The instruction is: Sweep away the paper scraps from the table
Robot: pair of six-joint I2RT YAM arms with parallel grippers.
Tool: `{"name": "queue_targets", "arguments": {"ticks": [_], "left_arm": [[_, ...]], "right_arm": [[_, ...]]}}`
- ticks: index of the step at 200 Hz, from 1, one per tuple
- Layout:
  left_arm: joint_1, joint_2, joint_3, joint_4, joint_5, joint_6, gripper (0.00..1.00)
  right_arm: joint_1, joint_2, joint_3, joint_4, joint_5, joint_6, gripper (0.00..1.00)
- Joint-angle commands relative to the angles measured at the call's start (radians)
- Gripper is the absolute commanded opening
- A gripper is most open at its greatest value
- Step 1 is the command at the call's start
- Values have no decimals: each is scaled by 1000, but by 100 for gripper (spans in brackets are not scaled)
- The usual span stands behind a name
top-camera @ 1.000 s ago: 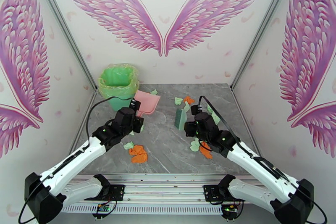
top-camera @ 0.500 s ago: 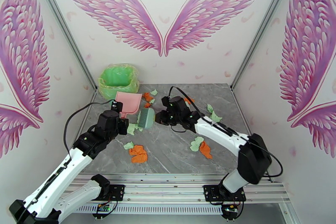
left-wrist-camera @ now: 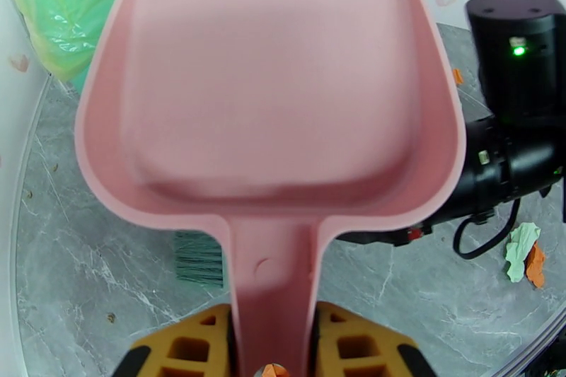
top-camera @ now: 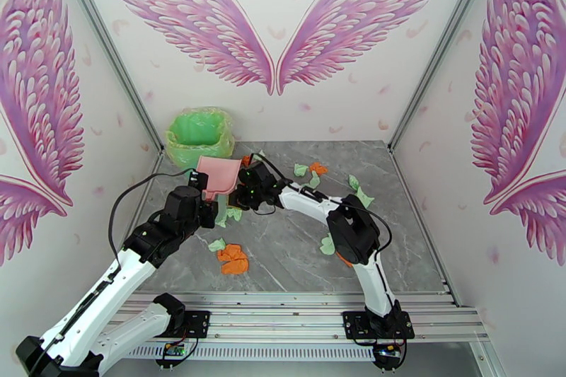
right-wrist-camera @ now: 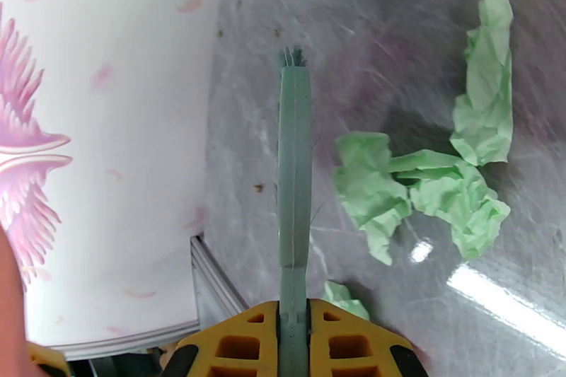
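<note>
Reaching across to the far-left corner of the table [top-camera: 283, 272], the right gripper [right-wrist-camera: 293, 332] is clamped hard on the handle of the teal brush [right-wrist-camera: 294, 159]. The brush shows edge-on in the wrist view, its long axis running straight out from the fingers toward the left edge rail. The left gripper [left-wrist-camera: 272, 343] is closed on the stem of the pink dustpan [left-wrist-camera: 269, 88]. The pan is held tilted above the surface with its tray bare, and the brush bristles show under its rear lip.

The paper scraps lie in several groups:
- The pale green pieces [right-wrist-camera: 417, 187] lie just beside the brush, on its flank rather than ahead of its tip.
- An orange clump [top-camera: 233, 258] with a green bit lies toward the near edge, closer to the left arm.
- Further bits lie along the far edge and toward the right edge, well apart from both tools.

A green-lined bin [top-camera: 200, 134] stands in the far-left corner, just beyond the pan.

Assessment: the coming stroke must go sideways to the brush's axis to drive the green pieces at the pan mouth, and the pan lip must first meet the table. The raised pan overhangs the brush head, so contact between them is the main hazard. The right forearm spans the middle, its elbow over scraps near the right side.
</note>
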State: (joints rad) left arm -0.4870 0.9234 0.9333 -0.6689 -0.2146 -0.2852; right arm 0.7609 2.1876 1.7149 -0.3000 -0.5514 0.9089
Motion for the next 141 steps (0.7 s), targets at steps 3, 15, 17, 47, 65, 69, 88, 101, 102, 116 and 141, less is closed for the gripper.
{"name": "queue_targets", "arguments": {"ticks": [3,15,17,47,65,69,88,101,102,116,141], "left_arm": [[5,-9,-25,15,20,3,0],[6,-9,-28,21,24,1,0],[6,-9,-27,22,24,2,0],[6,-9,-26,20,29,3,0],[6,-8,-27,21,30,4,0],[5,-9,-27,22,32,4,0],[6,-8,-30,25,34,4,0],[7,-6,-30,26,36,4,0],[7,-6,-30,25,36,4,0],[7,-6,-30,25,40,4,0],[8,-3,-28,27,43,5,0]], "right_arm": [[-15,21,41,-86,-11,-24,0],[-28,21,24,-103,-4,-39,0],[-30,20,20,-106,-4,-41,0],[-77,-30,-89,-117,4,-74,0],[-118,-88,-185,-115,15,-95,0],[-128,-104,-208,-114,18,-102,0],[-175,-183,-320,-117,29,-130,0],[-209,-240,-393,-124,34,-150,0],[-212,-244,-398,-125,35,-152,0],[-250,-308,-467,-137,42,-180,0],[-309,-433,-549,-188,59,-229,0]]}}
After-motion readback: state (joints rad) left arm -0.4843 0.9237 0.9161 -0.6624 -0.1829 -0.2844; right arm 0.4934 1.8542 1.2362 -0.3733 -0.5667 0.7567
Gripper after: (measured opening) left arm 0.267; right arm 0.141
